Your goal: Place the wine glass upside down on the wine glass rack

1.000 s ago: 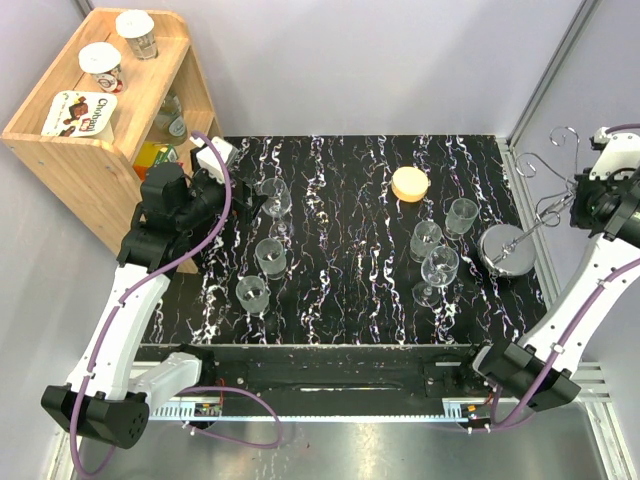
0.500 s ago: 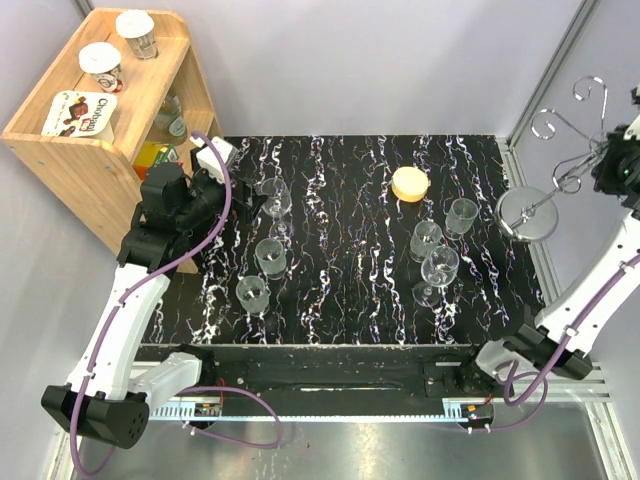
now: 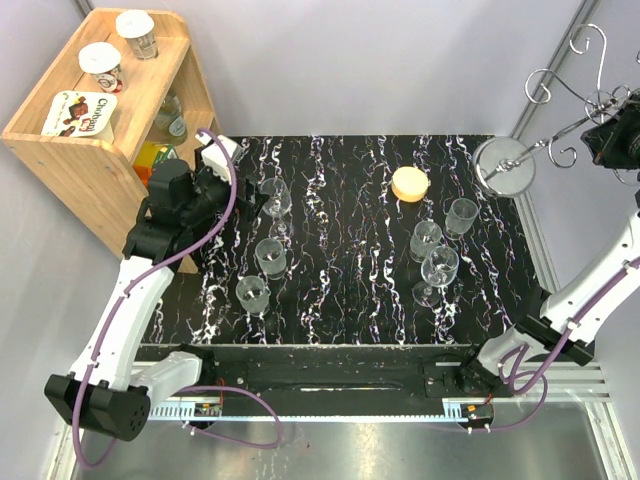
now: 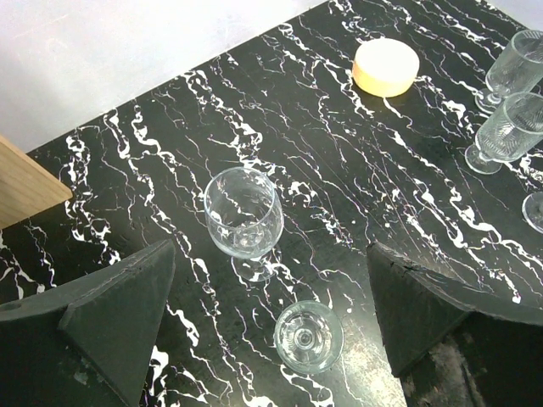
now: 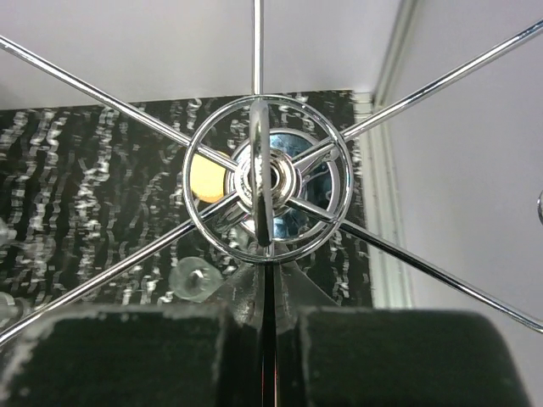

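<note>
Above the far right corner of the black, white-veined marble table (image 3: pixel 350 250), the shiny chrome wire wine glass rack (image 3: pixel 503 165) hangs tipped almost sideways. It is higher and farther back than a second ago, when its disc base sat low by the right edge. The right gripper (image 5: pixel 265 339) is clamped on its top wire. The left gripper (image 4: pixel 270 315), spread wide and holding nothing, hovers as before over a clear upright wine glass (image 4: pixel 243 212).
</note>
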